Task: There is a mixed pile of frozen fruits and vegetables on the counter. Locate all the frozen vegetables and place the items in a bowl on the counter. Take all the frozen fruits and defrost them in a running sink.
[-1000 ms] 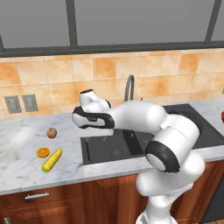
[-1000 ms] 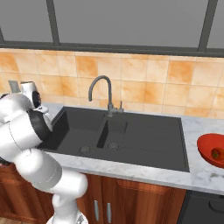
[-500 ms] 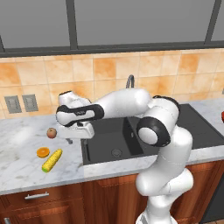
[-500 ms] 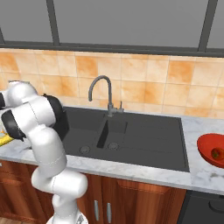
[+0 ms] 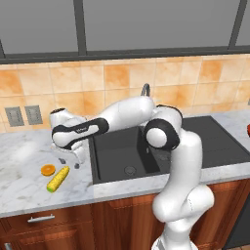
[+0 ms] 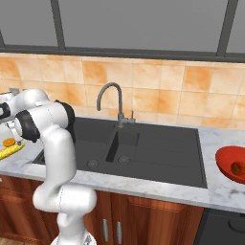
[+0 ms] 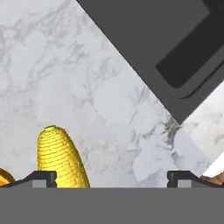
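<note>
Corn and orange half on the surface, pincer hovering over them empty.

Pincer (image 5: 70, 163) hangs just above the surface (image 5: 29, 183) left of the sink (image 5: 161, 146), its fingers (image 7: 40, 177) spread wide apart with nothing between them. In the hand view the corn (image 7: 59, 159) lies close to the left finger, green end pointing away, not yet between the tips. Just beside the corn sits the orange half (image 5: 48, 170), also untouched. Far to the right a red bowl (image 6: 232, 165) rests on the surface with one small dark red item (image 6: 236, 167) inside, probably the tomato, so one vegetable seems done. No water can be seen running at the faucet (image 6: 111, 100), and both basins look bare; I can just spot the apple-like fruit by the right finger in the hand view. Left to do, as I judge it: corn into the bowl, orange half into the sink.
</note>
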Controlling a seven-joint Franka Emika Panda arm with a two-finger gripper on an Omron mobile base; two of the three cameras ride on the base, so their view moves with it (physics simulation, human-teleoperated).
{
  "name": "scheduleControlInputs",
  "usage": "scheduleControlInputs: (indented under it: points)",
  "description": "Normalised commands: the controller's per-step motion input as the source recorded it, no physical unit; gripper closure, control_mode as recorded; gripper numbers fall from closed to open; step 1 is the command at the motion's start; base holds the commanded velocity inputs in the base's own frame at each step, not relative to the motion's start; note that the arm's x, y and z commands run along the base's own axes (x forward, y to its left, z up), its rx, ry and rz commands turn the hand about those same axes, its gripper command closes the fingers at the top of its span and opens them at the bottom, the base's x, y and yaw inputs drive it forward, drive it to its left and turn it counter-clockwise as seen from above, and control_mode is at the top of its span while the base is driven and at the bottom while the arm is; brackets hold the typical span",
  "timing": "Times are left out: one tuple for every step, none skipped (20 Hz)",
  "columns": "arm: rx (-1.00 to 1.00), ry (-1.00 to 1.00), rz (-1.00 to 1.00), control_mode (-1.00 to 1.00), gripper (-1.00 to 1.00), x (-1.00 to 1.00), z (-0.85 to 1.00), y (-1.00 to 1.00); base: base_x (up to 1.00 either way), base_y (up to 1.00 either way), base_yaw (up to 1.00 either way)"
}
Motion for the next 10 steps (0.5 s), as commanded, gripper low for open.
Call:
scheduleControlInputs:
  points:
    - [0.00, -0.12, -0.23, -1.00, -1.00, 0.24, -0.32, 0.60, 0.00, 0.00, 0.00]
    - [0.00, -0.12, -0.22, -1.00, -1.00, 0.26, -0.36, 0.62, 0.00, 0.00, 0.00]
    - [0.00, -0.09, -0.16, -1.00, -1.00, 0.15, -0.44, 0.57, 0.00, 0.00, 0.00]
    - [0.00, 0.00, -0.03, -1.00, -1.00, 0.00, -0.24, 0.19, 0.00, 0.00, 0.00]
    - [0.00, 0.02, 0.00, -1.00, -1.00, 0.00, -0.20, 0.00, 0.00, 0.00, 0.00]
    - [0.00, 0.00, 0.02, -1.00, -1.00, 0.00, -0.35, 0.00, 0.00, 0.00, 0.00]
    - [0.00, 0.00, 0.08, -1.00, -1.00, 0.04, -0.42, 0.00, 0.00, 0.00, 0.00]
    - [-0.01, 0.00, 0.10, -1.00, -1.00, 0.09, -0.41, 0.00, 0.00, 0.00, 0.00]
    - [-0.02, 0.00, 0.13, -1.00, -1.00, 0.15, -0.44, 0.00, 0.00, 0.00, 0.00]
    - [-0.02, 0.00, 0.18, -1.00, -1.00, 0.16, -0.47, 0.00, 0.00, 0.00, 0.00]
